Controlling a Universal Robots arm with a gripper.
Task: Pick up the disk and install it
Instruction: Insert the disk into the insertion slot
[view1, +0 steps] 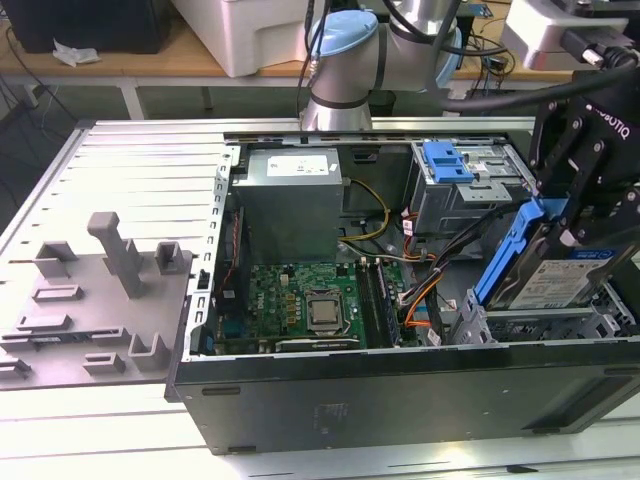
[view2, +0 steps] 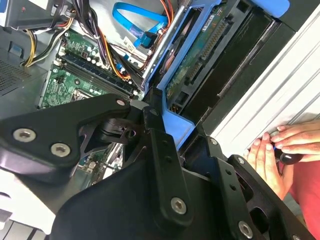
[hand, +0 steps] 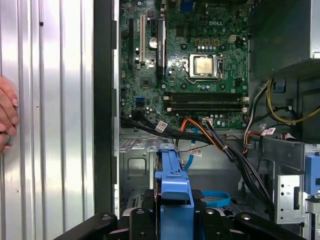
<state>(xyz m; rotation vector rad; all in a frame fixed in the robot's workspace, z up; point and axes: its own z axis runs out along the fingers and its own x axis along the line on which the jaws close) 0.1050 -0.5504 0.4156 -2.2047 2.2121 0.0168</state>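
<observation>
The open computer case lies on its side on the bench, the biggest thing before me. Its grey power supply and green motherboard take up the middle. At the exterior view's right sits the metal drive cage, and I hang over it.

My jaws are clenched on the disk, gripping the blue carrier bracket that frames it. In the first wrist view the bracket stands squeezed between them. The disk is tilted, its lower end down at the cage and its upper end raised toward me. I cannot tell whether it already touches the cage.

I judge the pick-up done and the installing in hand, with the disk not yet seated. Seating it calls for levelling the disk until the bracket lines up with the bay, and for keeping clear of the cables bunched just beside it.

A person's hand rests on the ribbed metal outside the case, near my wrist.
</observation>
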